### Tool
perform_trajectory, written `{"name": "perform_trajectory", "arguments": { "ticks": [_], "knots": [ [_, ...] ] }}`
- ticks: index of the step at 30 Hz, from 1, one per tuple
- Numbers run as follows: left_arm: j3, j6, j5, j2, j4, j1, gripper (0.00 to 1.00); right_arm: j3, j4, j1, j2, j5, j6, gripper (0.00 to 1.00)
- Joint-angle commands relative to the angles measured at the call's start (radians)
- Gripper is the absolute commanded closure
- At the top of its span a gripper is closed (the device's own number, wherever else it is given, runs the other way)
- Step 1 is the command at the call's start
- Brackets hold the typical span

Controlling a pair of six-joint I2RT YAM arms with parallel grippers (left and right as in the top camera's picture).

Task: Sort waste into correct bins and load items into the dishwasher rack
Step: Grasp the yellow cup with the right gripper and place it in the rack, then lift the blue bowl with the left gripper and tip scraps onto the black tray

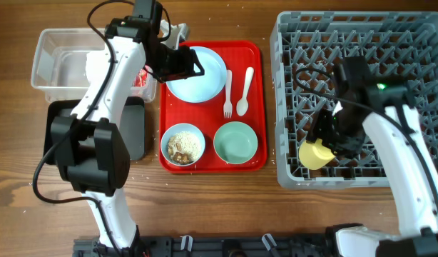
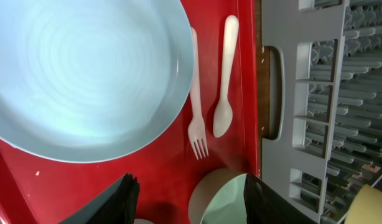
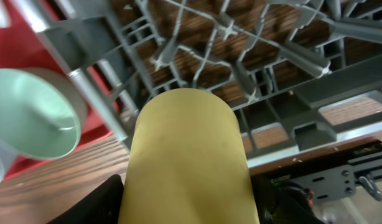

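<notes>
I see my left gripper (image 2: 191, 208) spread wide with nothing in it. Its two black fingers (image 2: 119, 202) hang over the flat red serving tray (image 2: 169, 180). Just past the fingertips lies the pale blue round plate (image 2: 85, 74), flat on the red tray, and the fingers are not touching it. Past the finger on the rack side lie the white plastic fork (image 2: 196, 118) and the white plastic spoon (image 2: 225, 87), side by side next to the plate. Low between the two fingertips I see the rim of an empty pale blue-green bowl (image 2: 223, 198). The other bowl (image 1: 183, 145), with white rice-like scraps and brown bits in it, sits beside the empty one, farther from these fingers than the plate. Behind the fingers, off the red tray, are the clear plastic rectangular tub (image 1: 55, 50) and the shallow black rectangular tray (image 1: 135, 132). Something white lies in the tub, but the arm hides part of it. My right gripper (image 3: 190, 208) is closed on the small yellow cup (image 3: 188, 143), which fills the gap between its fingers. Under and ahead of those fingers is the large square grey plastic dishwasher rack (image 3: 241, 68), at its corner near the red tray. I cannot tell if the cup touches the rack
</notes>
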Motion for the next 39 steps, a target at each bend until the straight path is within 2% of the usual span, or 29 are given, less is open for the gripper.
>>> {"name": "perform_trajectory", "arguments": {
  "ticks": [1,2,4,6,11,13,15,17,19,20,23,25,27,28,29,31,33,36,39],
  "knots": [
    [0.012,0.008,-0.015,-0.020,-0.023,-0.006,0.45,-0.017,0.027,0.009,0.108,0.030,0.015,0.52],
    [0.012,0.008,-0.015,-0.020,-0.030,-0.006,0.46,-0.017,0.034,0.019,0.137,0.026,0.005,0.43],
    [0.012,0.008,-0.015,-0.020,-0.040,-0.006,0.46,-0.017,0.067,0.035,0.172,-0.014,-0.023,0.15],
    [0.013,0.009,-0.015,-0.034,-0.055,-0.006,0.47,-0.007,0.103,0.035,0.168,-0.026,-0.034,0.09],
    [0.012,0.008,-0.025,-0.130,-0.159,-0.049,0.49,0.196,0.098,0.029,0.154,-0.021,-0.090,0.07],
    [-0.004,-0.016,-0.149,-0.129,-0.225,-0.127,0.49,0.306,0.108,0.029,0.154,-0.014,-0.136,0.05],
    [-0.077,-0.194,-0.336,-0.129,-0.221,-0.217,0.49,0.345,0.127,0.029,0.154,-0.014,-0.164,0.03],
    [-0.187,-0.391,-0.451,-0.129,-0.194,-0.281,0.50,0.345,0.139,0.029,0.156,-0.013,-0.170,0.02],
    [-0.289,-0.498,-0.452,-0.129,-0.132,-0.307,0.57,0.345,0.143,0.029,0.156,-0.013,-0.191,0.02],
    [-0.323,-0.514,-0.452,-0.129,-0.099,-0.314,0.58,0.345,0.145,0.029,0.156,-0.013,-0.191,0.02],
    [-0.404,-0.518,-0.452,-0.129,-0.010,-0.325,0.60,0.345,0.154,0.029,0.156,-0.013,-0.191,0.01],
    [-0.459,-0.517,-0.452,-0.129,0.063,-0.326,0.65,0.345,0.156,0.029,0.156,-0.014,-0.192,0.01],
    [-0.494,-0.517,-0.453,-0.129,0.129,-0.326,0.75,0.345,0.163,0.029,0.156,-0.014,-0.202,0.01],
    [-0.501,-0.517,-0.452,-0.129,0.142,-0.326,0.78,0.345,0.163,0.029,0.156,-0.014,-0.206,0.01],
    [-0.511,-0.517,-0.452,-0.129,0.151,-0.326,0.87,0.345,0.163,0.029,0.156,-0.014,-0.215,0.01],
    [-0.518,-0.517,-0.452,-0.129,0.153,-0.326,0.96,0.345,0.163,0.029,0.156,-0.014,-0.216,0.01],
    [-0.514,-0.517,-0.448,-0.130,0.137,-0.326,0.96,0.345,0.166,0.029,0.156,-0.014,-0.217,0.01],
    [-0.431,-0.512,-0.448,-0.157,0.012,-0.304,0.96,0.345,0.166,0.029,0.156,-0.014,-0.216,0.01],
    [-0.283,-0.389,-0.359,-0.266,-0.089,-0.224,0.96,0.345,0.170,0.029,0.156,-0.014,-0.216,0.01]
  ]
}}
